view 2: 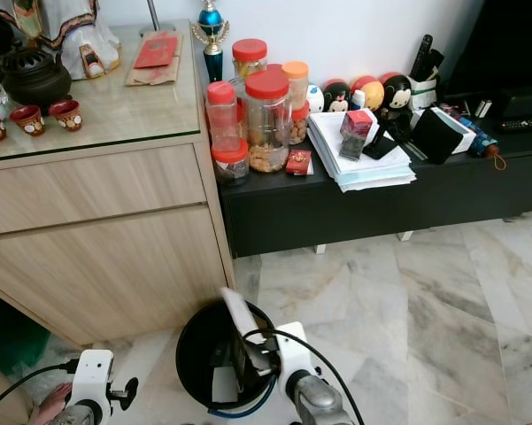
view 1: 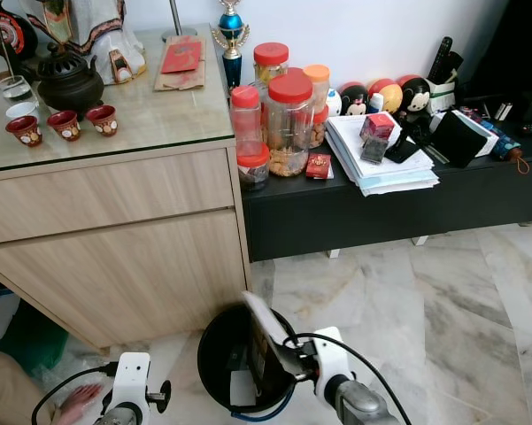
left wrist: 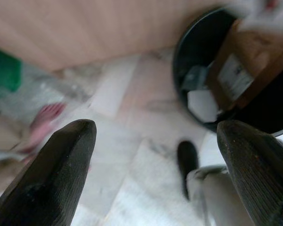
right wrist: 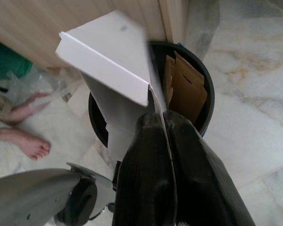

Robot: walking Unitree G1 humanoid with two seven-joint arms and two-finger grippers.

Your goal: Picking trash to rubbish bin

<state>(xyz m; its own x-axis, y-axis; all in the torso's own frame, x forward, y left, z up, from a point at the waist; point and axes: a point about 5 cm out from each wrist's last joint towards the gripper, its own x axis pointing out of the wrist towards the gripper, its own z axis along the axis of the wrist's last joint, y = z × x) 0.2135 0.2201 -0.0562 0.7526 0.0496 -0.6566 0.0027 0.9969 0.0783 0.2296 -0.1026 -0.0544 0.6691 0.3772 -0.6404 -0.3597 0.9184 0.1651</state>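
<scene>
One white box (right wrist: 110, 70) is held pinched in the shut right jaws (right wrist: 165, 136) directly over the bin (view 1: 214, 350), long axis tilted upward; left jaws (left wrist: 155, 160) are spread empty beside it.

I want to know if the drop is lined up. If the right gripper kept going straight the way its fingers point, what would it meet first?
Probably the black rubbish bin: the right gripper, shut on a white box, points at its mouth, where brown cardboard stands. Depth is unclear.
</scene>
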